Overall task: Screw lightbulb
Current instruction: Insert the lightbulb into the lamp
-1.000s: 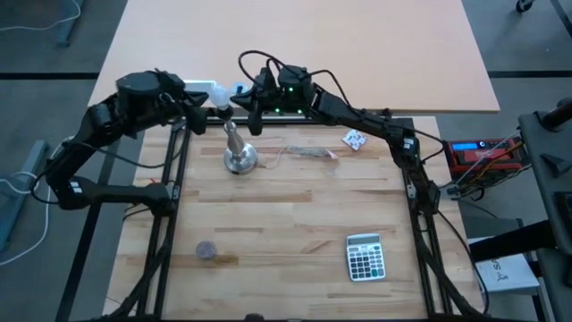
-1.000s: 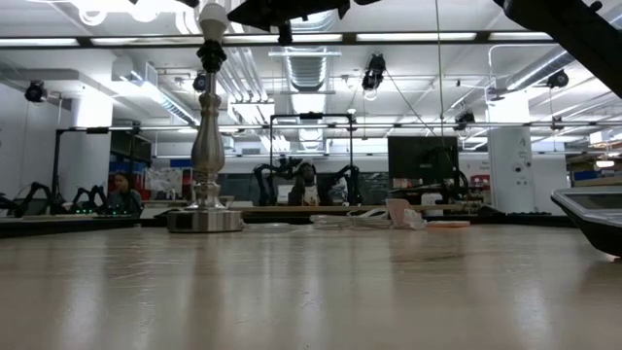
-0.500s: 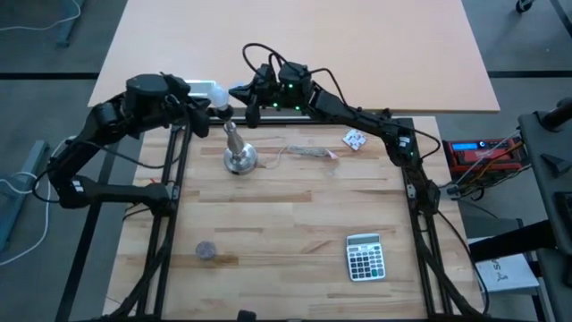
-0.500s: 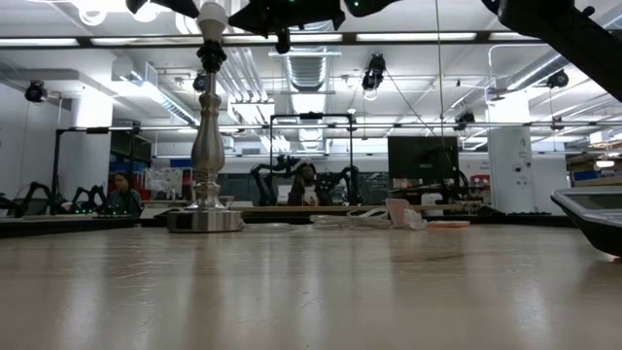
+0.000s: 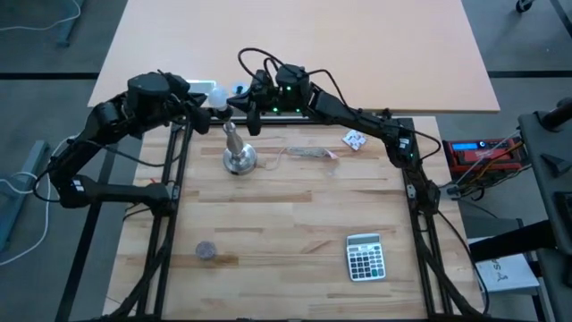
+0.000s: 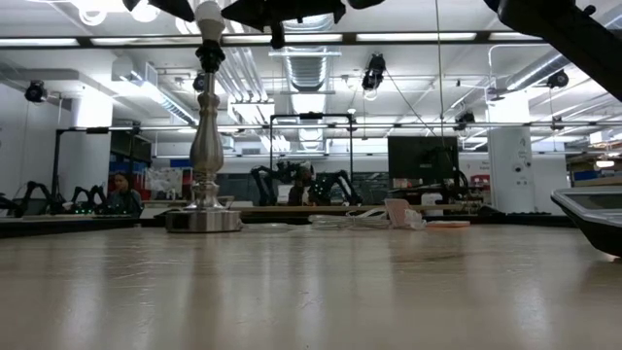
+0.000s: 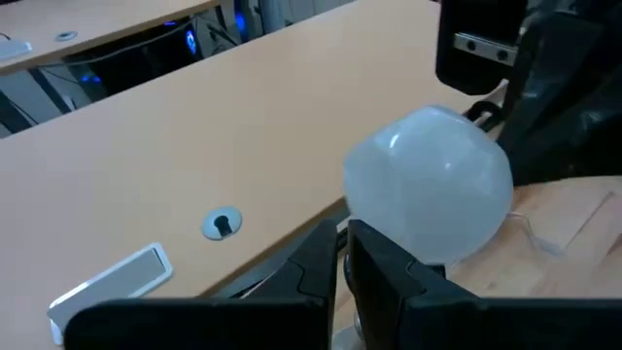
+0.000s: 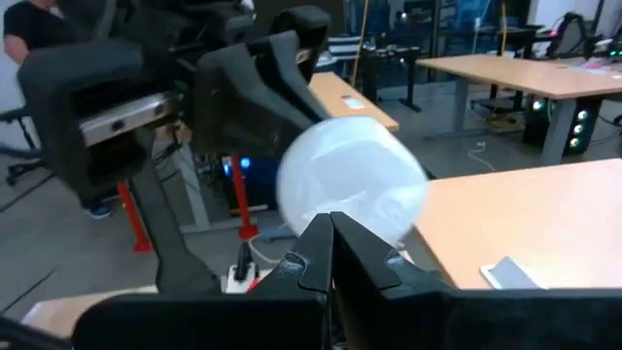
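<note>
The lightbulb (image 7: 428,185), a white frosted globe, sits on top of the silver stand (image 6: 206,136). The stand rests upright on its round base (image 5: 239,161) at the far left of the wooden table. My left gripper (image 7: 340,261) comes at the bulb (image 5: 216,98) from the table's left, my right gripper (image 8: 330,243) from the right. Both are shut, fingertips right at the globe (image 8: 350,190). The low view shows the bulb (image 6: 209,12) between two dark gripper shapes at its top edge. My left gripper has its shut fingertips (image 7: 374,255) against the lower side of the globe (image 7: 408,248), slanting slightly down from the table's left. The bulb stays upright on the stand. My right gripper has its shut fingertips (image 8: 316,238) at the globe's lower side (image 8: 335,209), level, from the table's right. Whether they press or only stand close, I cannot tell.
A thin cord (image 5: 308,153) and a crumpled paper scrap (image 5: 355,139) lie right of the stand. A calculator (image 5: 365,258) and a small grey disc (image 5: 206,250) lie toward the near edge. A beige table (image 5: 357,54) stands beyond the far edge.
</note>
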Available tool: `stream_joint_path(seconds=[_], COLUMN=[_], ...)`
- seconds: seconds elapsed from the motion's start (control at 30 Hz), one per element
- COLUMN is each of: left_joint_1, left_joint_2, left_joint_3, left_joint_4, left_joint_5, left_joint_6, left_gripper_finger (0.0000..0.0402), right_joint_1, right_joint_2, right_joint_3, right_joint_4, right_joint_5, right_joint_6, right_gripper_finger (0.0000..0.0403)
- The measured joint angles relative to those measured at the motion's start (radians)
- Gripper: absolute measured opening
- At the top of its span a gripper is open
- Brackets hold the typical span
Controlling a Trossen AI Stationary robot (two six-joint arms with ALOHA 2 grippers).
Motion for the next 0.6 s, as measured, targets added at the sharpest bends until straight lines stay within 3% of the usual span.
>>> stream_joint_path(seconds=[0.2, 0.4, 0.6], left_joint_1=[0.0, 0.0, 0.0], left_joint_2=[-0.049, -0.075, -0.04], left_joint_3=[0.015, -0.002, -0.006], left_joint_4=[0.003, -0.034, -0.002], left_joint_5=[0.035, 0.191, 0.216], left_joint_6=[-0.016, -0.017, -0.017], left_gripper_finger=[0.002, 0.002, 0.002], right_joint_1=[-0.01, -0.032, -0.03], right_joint_2=[-0.002, -0.003, 0.009], right_joint_3=[0.025, 0.026, 0.026], right_joint_4=[-0.085, -0.076, -0.04], right_joint_5=[0.132, 0.138, 0.119], right_joint_6=[-0.025, -0.011, -0.005], right_gripper_finger=[0.0, 0.0, 0.0])
